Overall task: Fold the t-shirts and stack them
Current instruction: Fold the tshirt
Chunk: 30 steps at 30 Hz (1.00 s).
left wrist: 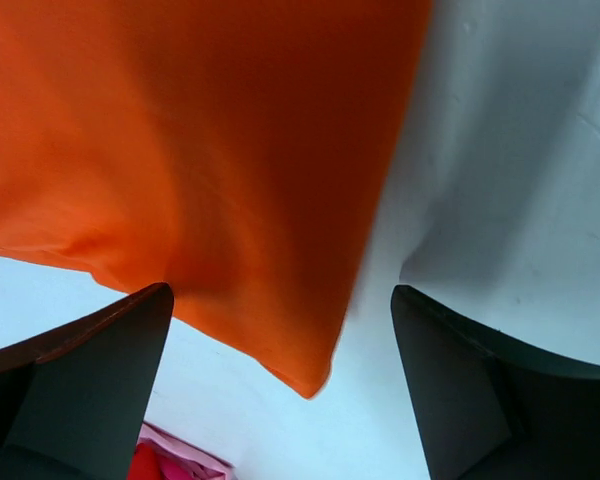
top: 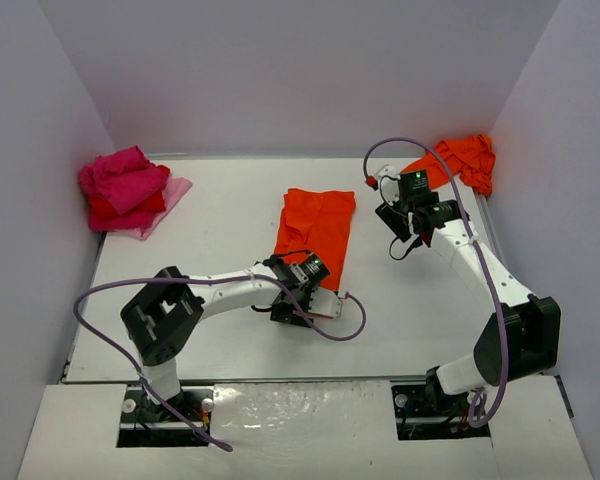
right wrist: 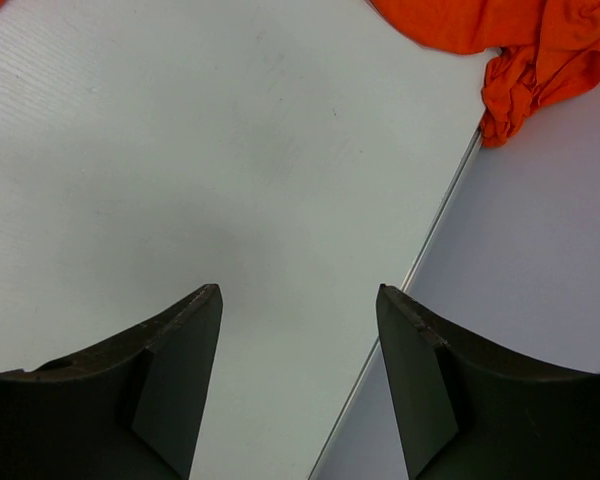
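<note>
A folded orange-red t-shirt [top: 316, 230] lies flat mid-table. My left gripper [top: 288, 268] hovers open at its near left corner. In the left wrist view that corner [left wrist: 310, 375] sits between the wide-apart dark fingers [left wrist: 100, 370], untouched by either. A second orange-red t-shirt [top: 462, 162] lies crumpled at the back right, against the wall. My right gripper [top: 392, 218] hangs open over bare table to its near left, holding nothing. The right wrist view shows this shirt [right wrist: 525, 50] far beyond the fingertips [right wrist: 185, 340]. A pile of magenta, red and pale pink t-shirts [top: 128, 188] sits at the back left.
The white table [top: 220, 230] is closed in by pale walls at left, back and right. Its right edge [right wrist: 440, 230] runs just beside my right gripper. A purple cable [top: 340, 330] loops over the table near my left wrist.
</note>
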Available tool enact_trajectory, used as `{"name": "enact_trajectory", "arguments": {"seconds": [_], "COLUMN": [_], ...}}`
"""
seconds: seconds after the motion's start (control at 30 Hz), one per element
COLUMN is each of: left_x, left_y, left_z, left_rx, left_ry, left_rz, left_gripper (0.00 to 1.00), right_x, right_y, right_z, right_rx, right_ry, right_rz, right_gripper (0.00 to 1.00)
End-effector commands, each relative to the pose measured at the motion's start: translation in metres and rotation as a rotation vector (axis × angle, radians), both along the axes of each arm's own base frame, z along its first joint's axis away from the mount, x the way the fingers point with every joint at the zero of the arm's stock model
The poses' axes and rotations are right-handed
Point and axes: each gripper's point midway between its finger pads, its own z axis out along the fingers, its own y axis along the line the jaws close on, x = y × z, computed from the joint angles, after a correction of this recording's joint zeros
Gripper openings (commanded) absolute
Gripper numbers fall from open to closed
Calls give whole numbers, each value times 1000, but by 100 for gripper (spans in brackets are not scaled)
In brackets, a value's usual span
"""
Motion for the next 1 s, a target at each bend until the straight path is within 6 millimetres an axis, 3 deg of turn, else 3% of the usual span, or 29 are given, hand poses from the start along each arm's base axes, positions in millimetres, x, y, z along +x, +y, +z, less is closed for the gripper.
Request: {"name": "enact_trajectory", "arguments": {"seconds": [0.0,0.07,0.1,0.2,0.33,0.37,0.43,0.53,0.63,0.8,0.87,0.97], "left_x": [25,25,23,13,-23,-44,-89,-141,-168,-187,-178,-146], "left_y": [-25,-27,-27,-30,-22,-15,-9,0,5,7,8,8], "left_z": [13,4,2,0,3,6,20,56,88,136,145,143], "left_rx": [-64,-43,-35,-7,62,100,158,198,190,106,88,64], "left_ry": [-98,-85,-71,-18,102,179,311,462,531,589,530,443], "left_rz": [-19,-22,-29,-46,-120,-147,-208,-254,-272,-267,-250,-206], "left_gripper": [87,79,69,3,0,0,0,0,0,0,0,0], "right_x": [3,3,3,3,1,0,-1,-3,-5,-7,-7,-7], "right_y": [-4,-3,-3,-5,-6,-6,-7,-6,-5,-3,-3,0], "right_z": [17,15,14,11,12,12,12,11,10,11,13,16], "right_rx": [0,2,1,-6,-10,-11,-12,-5,2,16,22,34], "right_ry": [-59,-54,-51,-45,-47,-47,-46,-46,-43,-48,-54,-58], "right_rz": [-31,-28,-28,-32,-27,-25,-26,-21,-19,-15,-13,-10], "right_gripper": [61,61,61,61,61,61,61,61,61,61,61,61]}}
